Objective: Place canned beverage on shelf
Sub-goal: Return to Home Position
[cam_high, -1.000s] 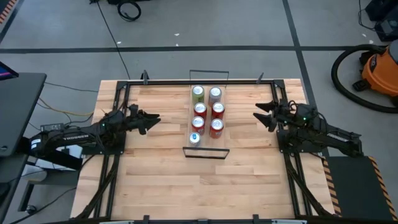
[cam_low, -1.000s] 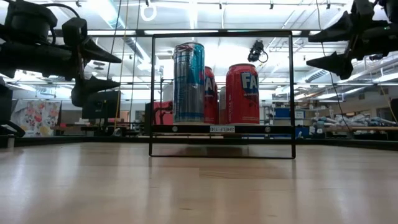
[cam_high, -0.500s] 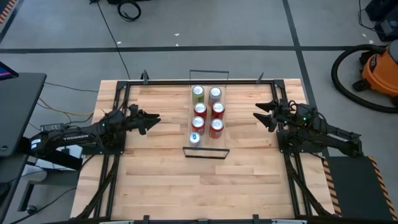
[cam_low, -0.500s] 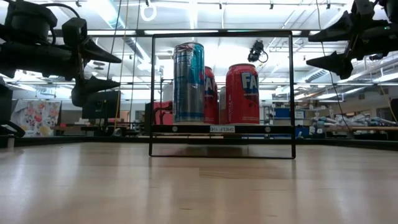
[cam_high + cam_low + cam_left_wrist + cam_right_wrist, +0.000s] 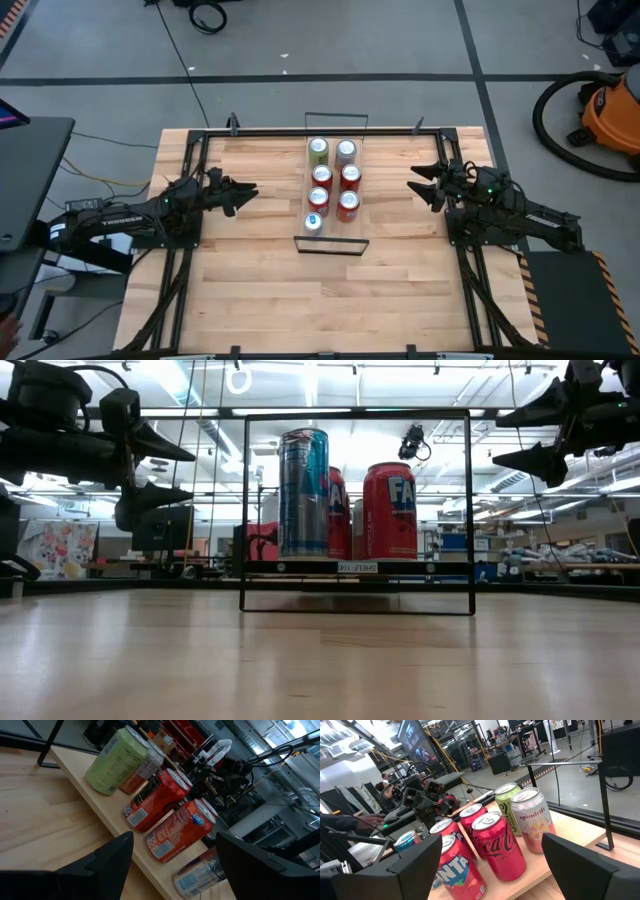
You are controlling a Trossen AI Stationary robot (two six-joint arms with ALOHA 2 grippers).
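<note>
The shelf (image 5: 346, 230), a narrow light-wood board with black wire rails at its short ends, lies in the middle of the table. Several cans stand upright on it in two rows: a green can (image 5: 318, 150) and a pale pink can (image 5: 346, 151) at the far end, red cans (image 5: 349, 177) in the middle, and a blue can (image 5: 313, 222) at the near end. My left gripper (image 5: 246, 190) hovers open to the left of the shelf, pointing level at the cans. My right gripper (image 5: 418, 185) hovers open to the right of it, also level. Neither holds anything.
A black metal frame (image 5: 190, 170) runs along the table's edges. Bare wood tabletop (image 5: 330, 300) lies between the shelf and the near edge. An orange vacuum (image 5: 610, 110) stands on the floor beyond the right far corner.
</note>
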